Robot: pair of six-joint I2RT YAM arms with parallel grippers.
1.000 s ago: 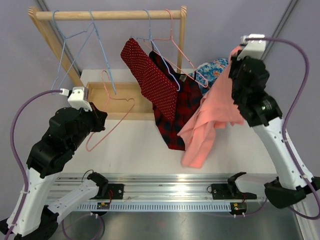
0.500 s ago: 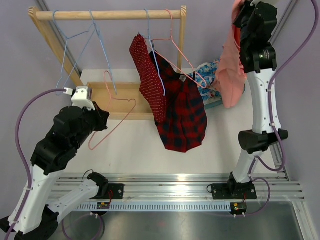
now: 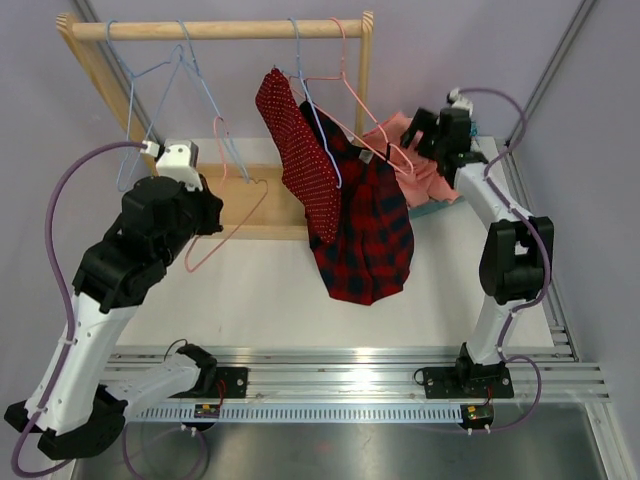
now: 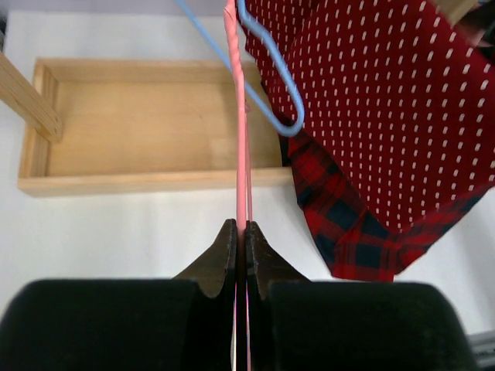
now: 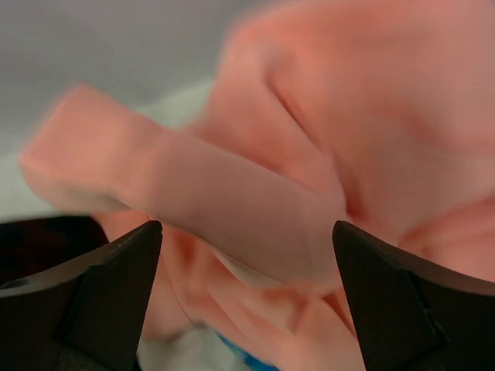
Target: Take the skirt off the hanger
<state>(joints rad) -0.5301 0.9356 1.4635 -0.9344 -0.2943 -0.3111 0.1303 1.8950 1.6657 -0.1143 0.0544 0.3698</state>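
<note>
L gripper (image 4: 241, 229) clamping pink hanger (image 4: 238, 116); R gripper (image 5: 246, 229) gaping wide over salmon skirt (image 5: 325, 100) far right, prob. releasing; next: pulling clear.

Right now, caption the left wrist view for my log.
Left tool shut on the pink hanger, with a dotted red cloth and a wooden tray beyond.

The right gripper (image 5: 246, 226) was spread wide, its dark fingers (image 5: 100, 294) flanking a blurred fold of the salmon skirt (image 5: 363, 116), blue cloth (image 5: 232, 362) showing beneath.
</note>
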